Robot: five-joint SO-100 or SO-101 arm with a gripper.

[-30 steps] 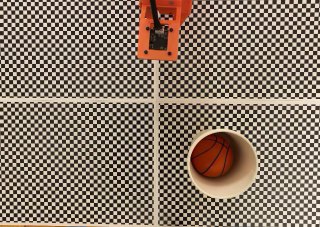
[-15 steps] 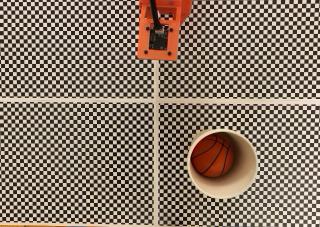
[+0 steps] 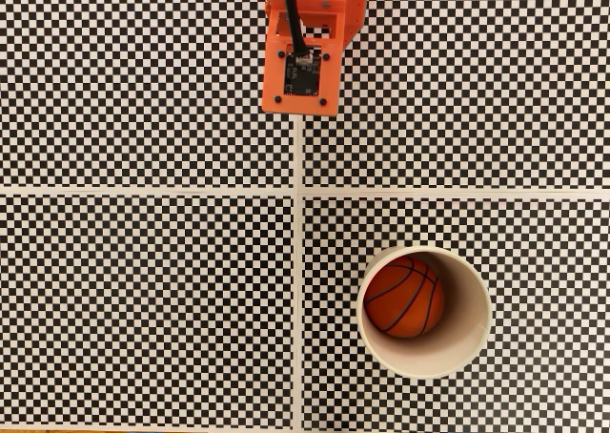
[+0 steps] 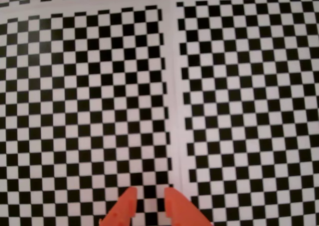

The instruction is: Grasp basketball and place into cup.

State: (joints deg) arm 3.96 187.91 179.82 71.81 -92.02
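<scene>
In the fixed view the basketball (image 3: 403, 297), orange with black seams, lies inside the cream-white cup (image 3: 472, 311), against its left wall. The cup stands upright at the lower right of the checkered mat. The orange arm (image 3: 310, 51) sits far from it at the top centre. The wrist view looks down on bare checkered mat, with my gripper (image 4: 149, 193) at the bottom edge. Its two orange fingertips (image 4: 128, 198) stand a narrow gap apart with nothing between them.
The black-and-white checkered mat (image 3: 143, 290) is divided by pale seams (image 3: 298, 261) into four panels. A black cable (image 3: 294, 18) runs down the arm's body to a small circuit board.
</scene>
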